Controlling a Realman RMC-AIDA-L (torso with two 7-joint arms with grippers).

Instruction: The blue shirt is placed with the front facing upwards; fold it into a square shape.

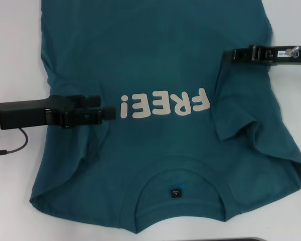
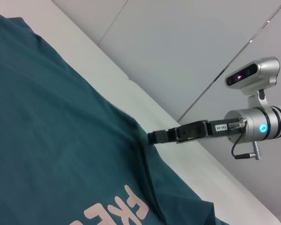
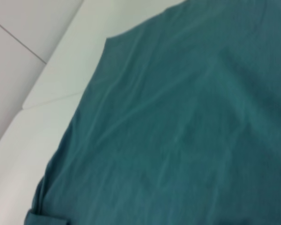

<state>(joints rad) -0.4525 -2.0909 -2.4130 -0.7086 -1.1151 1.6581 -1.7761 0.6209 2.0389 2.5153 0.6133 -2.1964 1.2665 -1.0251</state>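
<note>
The blue shirt [image 1: 155, 60] lies front up on the white table, collar [image 1: 180, 163] and black neck tag [image 1: 175, 192] nearest me, with the white letters [image 1: 165, 104] across the chest. My right gripper [image 1: 228, 56] is at the shirt's right side, shut on the fabric edge. The left wrist view shows the cloth [image 2: 47, 140] pulled up into a ridge at that gripper [image 2: 152, 137]. The right sleeve area is bunched inward. My left gripper [image 1: 109, 111] reaches in from the left, low over the chest beside the letters. The right wrist view shows shirt cloth [image 3: 187, 140], with the white table and background at its left.
The white table [image 1: 15, 50] shows bare on both sides of the shirt. A cable [image 1: 10, 148] loops below the left arm. A dark object edge [image 1: 241, 239] sits at the very front. The table's far edge [image 2: 145, 101] meets a grey floor.
</note>
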